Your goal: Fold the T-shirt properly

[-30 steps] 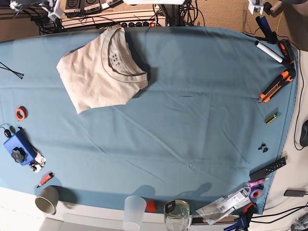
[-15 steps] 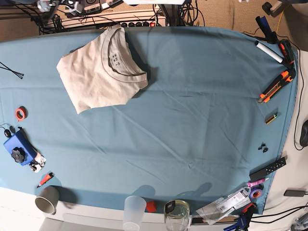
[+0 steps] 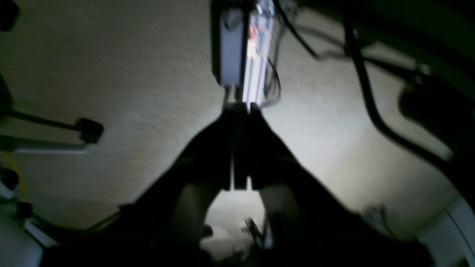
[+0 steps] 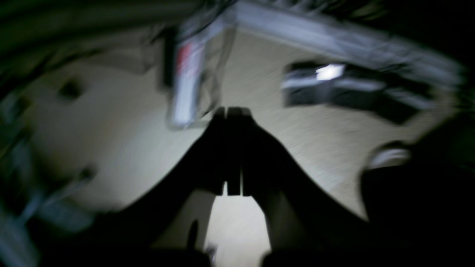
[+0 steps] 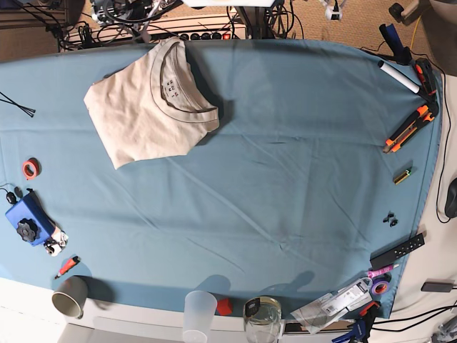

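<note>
Judging from the base view, the T-shirt (image 5: pixel 146 107) already lies folded in a compact packet at the far corner of the teal table cloth (image 5: pixel 285 179) on the right arm's side, collar up; doing this step well means keeping both arms clear of it. Left gripper (image 3: pixel 240 148) and right gripper (image 4: pixel 233 152) are pinched closed, holding nothing — each faces pale floor; both wrist views are dim and blurred, the tips of both arms show at the top edge of the base view.
</note>
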You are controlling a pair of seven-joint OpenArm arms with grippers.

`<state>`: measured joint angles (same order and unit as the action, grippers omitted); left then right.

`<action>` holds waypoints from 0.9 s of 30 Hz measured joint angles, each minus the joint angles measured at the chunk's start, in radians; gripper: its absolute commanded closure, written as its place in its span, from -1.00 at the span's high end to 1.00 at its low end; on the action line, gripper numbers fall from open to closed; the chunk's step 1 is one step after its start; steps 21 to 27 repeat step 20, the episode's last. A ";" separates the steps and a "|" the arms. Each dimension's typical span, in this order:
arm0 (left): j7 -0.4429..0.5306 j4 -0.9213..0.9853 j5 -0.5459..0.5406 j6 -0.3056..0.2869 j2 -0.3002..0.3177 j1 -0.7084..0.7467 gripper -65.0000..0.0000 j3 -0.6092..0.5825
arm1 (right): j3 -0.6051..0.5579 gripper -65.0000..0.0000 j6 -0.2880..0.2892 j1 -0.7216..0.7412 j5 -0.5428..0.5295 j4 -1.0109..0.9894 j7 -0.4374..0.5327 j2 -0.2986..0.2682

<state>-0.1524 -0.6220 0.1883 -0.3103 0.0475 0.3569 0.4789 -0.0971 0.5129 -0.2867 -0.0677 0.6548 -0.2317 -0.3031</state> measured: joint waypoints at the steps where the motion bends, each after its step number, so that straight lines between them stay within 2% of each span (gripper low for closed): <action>1: 0.028 0.027 0.004 0.033 0.001 -0.009 -1.00 0.000 | 0.002 -1.00 -0.039 0.008 0.020 -0.020 0.042 0.002; 3: 0.068 0.065 0.020 0.071 0.003 -0.021 -1.00 0.000 | 0.002 -1.00 -0.096 0.028 0.047 -0.063 0.095 0.005; 6: 0.095 0.078 0.022 0.081 0.002 -0.031 -1.00 0.000 | 0.002 -1.00 -0.122 0.071 0.040 -0.126 0.116 0.006; 13: 0.108 0.046 0.021 0.078 0.002 -0.033 -1.00 0.000 | 0.002 -1.00 -0.124 0.113 0.026 -0.152 0.093 -0.023; 27: 0.105 0.037 0.021 0.078 0.002 -0.031 -1.00 0.000 | 0.002 -1.00 -0.121 0.118 0.026 -0.152 0.082 -0.026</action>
